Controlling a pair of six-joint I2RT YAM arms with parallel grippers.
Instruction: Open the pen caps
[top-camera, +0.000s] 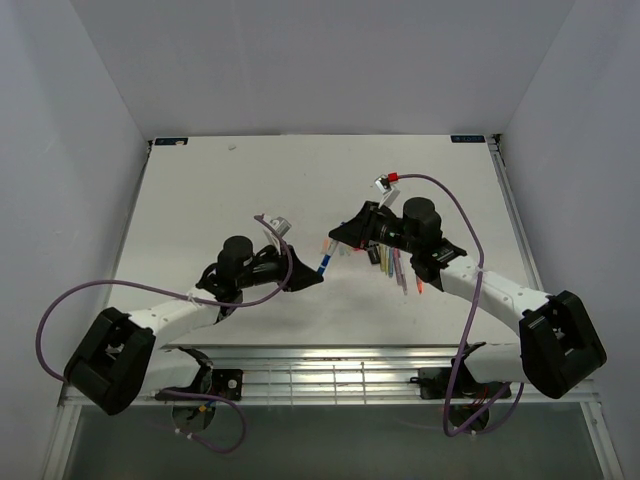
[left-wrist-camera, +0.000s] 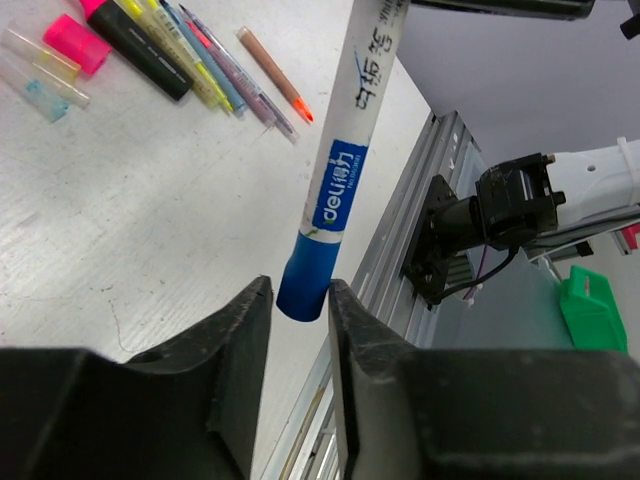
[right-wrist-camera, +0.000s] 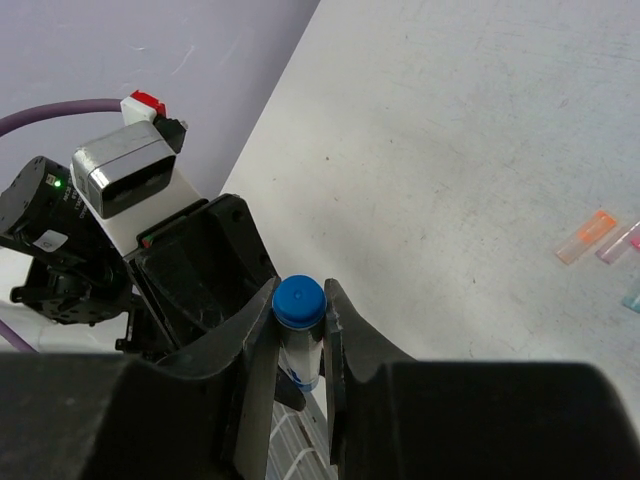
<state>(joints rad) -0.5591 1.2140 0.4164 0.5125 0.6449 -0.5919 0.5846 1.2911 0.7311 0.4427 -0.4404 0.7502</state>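
1. With one white pen (top-camera: 328, 251) between them, the two arms meet above the middle of the table (top-camera: 220, 200), as seen from the top camera.
2. The left gripper (top-camera: 308, 279) reaches in from the lower left. The right gripper (top-camera: 335, 238) reaches in from the lower right. The pen slants in the air between them.
3. In the left wrist view, the left gripper's fingers (left-wrist-camera: 250, 330) stand narrow and close around the blue cap (left-wrist-camera: 303, 285) at the pen's lower end. The cap looks seated on the barrel, just below a blue printed label.
4. In the right wrist view, the right gripper's fingers (right-wrist-camera: 258, 335) are also narrow and clamp the pen barrel. A round blue end plug (right-wrist-camera: 298, 300) shows between their tips.
5. A row of loose pens (left-wrist-camera: 225, 85) lies side by side on the table behind the held pen. One has an orange tip.
6. A pink cap (left-wrist-camera: 75, 42) lies just beside a black highlighter (left-wrist-camera: 140, 48) at the end of that row.
7. An orange translucent cap (right-wrist-camera: 587, 237) lies loose on the table, with other small caps near it, well apart from the held pen.
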